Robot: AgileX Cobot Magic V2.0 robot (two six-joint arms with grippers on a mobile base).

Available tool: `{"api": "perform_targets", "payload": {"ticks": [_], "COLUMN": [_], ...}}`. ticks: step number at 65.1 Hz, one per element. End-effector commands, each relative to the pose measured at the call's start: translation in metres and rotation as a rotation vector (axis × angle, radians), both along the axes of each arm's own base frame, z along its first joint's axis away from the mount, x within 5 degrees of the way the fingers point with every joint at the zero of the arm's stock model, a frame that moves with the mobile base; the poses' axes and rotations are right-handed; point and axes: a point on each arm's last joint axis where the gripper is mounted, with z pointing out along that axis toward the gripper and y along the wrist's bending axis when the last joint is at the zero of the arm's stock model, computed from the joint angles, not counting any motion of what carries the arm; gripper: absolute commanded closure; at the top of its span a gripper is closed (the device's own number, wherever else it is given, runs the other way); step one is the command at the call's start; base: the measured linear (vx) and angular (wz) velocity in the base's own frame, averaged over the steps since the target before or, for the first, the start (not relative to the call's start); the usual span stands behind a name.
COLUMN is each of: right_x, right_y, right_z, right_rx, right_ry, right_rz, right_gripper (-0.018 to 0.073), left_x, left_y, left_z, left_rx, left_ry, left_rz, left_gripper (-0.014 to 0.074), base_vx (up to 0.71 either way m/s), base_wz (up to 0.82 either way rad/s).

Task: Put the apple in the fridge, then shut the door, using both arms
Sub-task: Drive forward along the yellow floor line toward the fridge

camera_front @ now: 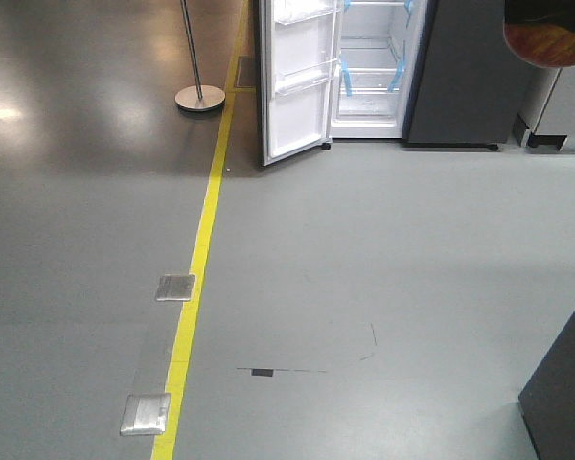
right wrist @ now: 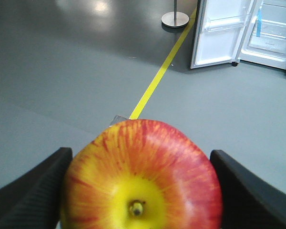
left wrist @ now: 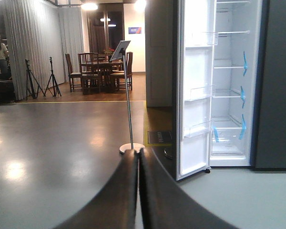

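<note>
Front view: the tall fridge (camera_front: pixel 369 105) stood across the smooth grey floor (camera_front: pixel 364 268), its white-lined door (camera_front: pixel 297 86) swung wide. Left wrist view: the left gripper (left wrist: pixel 138 152) had its curved black jaws pressed together, empty. Right wrist view: the right gripper (right wrist: pixel 141 160) clamped the glossy, round, red-and-yellow-streaked apple (right wrist: pixel 143 191), well apart from the fridge.

No legible text; blue wall sign (left wrist: pixel 135 30) too small.
</note>
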Motion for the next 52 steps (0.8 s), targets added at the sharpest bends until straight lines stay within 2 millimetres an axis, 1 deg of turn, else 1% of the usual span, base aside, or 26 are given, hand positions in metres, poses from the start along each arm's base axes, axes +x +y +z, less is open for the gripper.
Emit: {"api": "perform_targets", "payload": {"ticks": [1,52], "right_x": [-0.01,-0.01], "right_y": [-0.0007,-0.0007], "right_z": [0.0224,0.0224], "right_rx": [0.029,0.029], "right_ry": [-0.126,-0.126], "right_rz": [-0.017,-0.017], "right_gripper": [0.0298,0.0298], "left_x": [-0.0035,-0.0035], "left_y": [0.0004,0.0004], "left_z": [0.0139,0.0139], "left_rx": [-0.01,-0.01], "left_ry": [-0.111,-0.111], "left_rz": [0.002,0.002], "left_gripper": [0.0603,0.0603], "base_vx": [0.21,0.21], "base_wz": [-0.02,-0.01]}}
